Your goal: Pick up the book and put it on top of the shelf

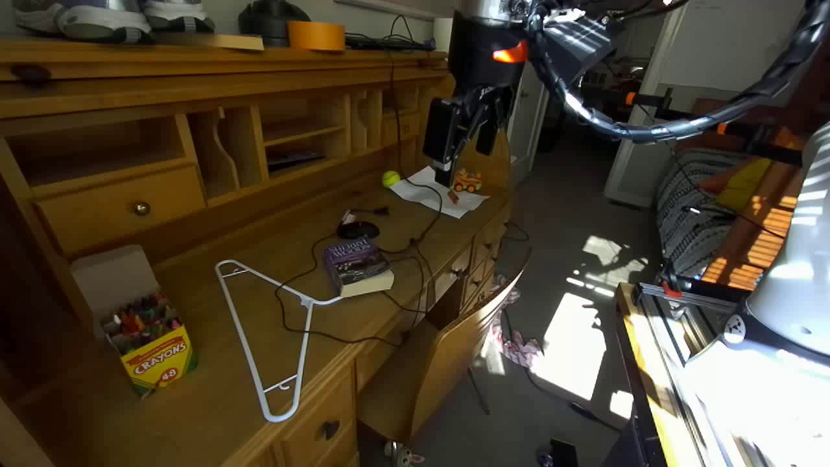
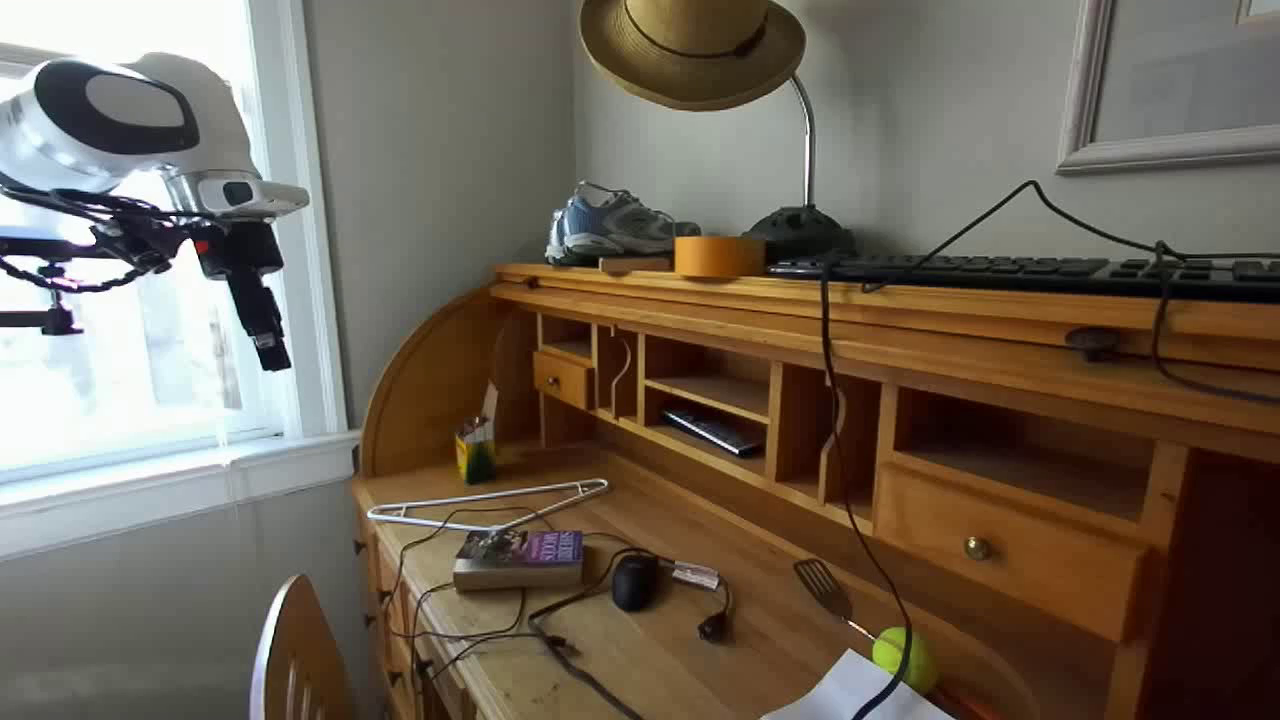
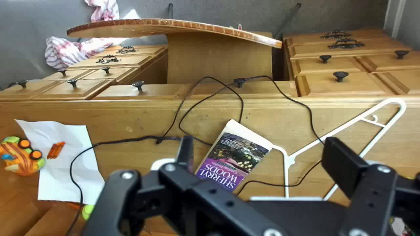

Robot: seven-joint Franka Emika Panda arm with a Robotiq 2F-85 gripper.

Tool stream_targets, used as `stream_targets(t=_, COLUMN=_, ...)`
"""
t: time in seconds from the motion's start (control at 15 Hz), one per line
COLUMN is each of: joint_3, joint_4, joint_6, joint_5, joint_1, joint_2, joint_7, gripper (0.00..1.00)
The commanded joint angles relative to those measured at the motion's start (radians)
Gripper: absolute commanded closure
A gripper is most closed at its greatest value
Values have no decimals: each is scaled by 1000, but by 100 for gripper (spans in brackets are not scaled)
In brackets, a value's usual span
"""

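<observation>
Book [image 1: 356,263]: cover up, near the front edge of the desk [image 1: 194,415]
Gripper [image 3: 262,154]: fingers apart, above desk level
Shelf [image 1: 259,81]: along the back edge, shoes [image 2: 620,225] on top

PLACE: home, a lived-in room; bedroom or study, cannot tell | FURNITURE: wooden desk [image 1: 207,383] with cubbyholed hutch [image 2: 720,315] | SIGNS: brimmed hat [image 2: 690,50] tops lamp [image 2: 805,232]; sneakers [image 2: 615,225], crayon box [image 1: 157,360], wheeled toy [image 3: 21,159], tennis ball [image 1: 390,179], clothes hanger [image 1: 244,344]; framed picture [image 2: 1180,85] hangs on wall [image 2: 920,130]
</observation>
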Motion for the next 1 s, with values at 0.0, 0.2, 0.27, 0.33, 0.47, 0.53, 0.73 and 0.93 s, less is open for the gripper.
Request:
stream_targets(t=0.0, joint_3=-33, joint_4=2, joint_6=-5, joint_5=-16, joint_1=35, joint_2=5, joint_7=12, gripper=0)
stream_targets(t=0.2, joint_3=-33, joint_4=2, joint_6=-5, joint_5=-16, joint_1=35, joint_2=5, joint_7=12, gripper=0)
stream_targets(t=0.27, joint_3=-33, joint_4=2, joint_6=-5, joint_5=-16, joint_1=35, joint_2=5, joint_7=12, gripper=0)
stream_targets(t=0.33, joint_3=-33, joint_4=2, joint_6=-5, joint_5=-16, joint_1=35, joint_2=5, joint_7=12, gripper=0)
stream_targets(t=0.47, joint_3=-30, joint_4=0, joint_6=22, joint_5=-27, joint_1=31, joint_2=22, joint_7=34, gripper=0)
stream_targets(t=0.53, joint_3=-28, joint_4=-8, joint_6=58, joint_5=-54, joint_1=27, joint_2=31, joint_7=43, gripper=0)
stream_targets(t=0.73, joint_3=-6, joint_4=-28, joint_6=188, joint_5=-188, joint_1=4, joint_2=83, joint_7=126, gripper=0)
stream_targets(t=0.93, joint_3=5, joint_4=-35, joint_6=285, joint_5=-359, joint_1=-16, joint_2=156, joint_7=248, gripper=0)
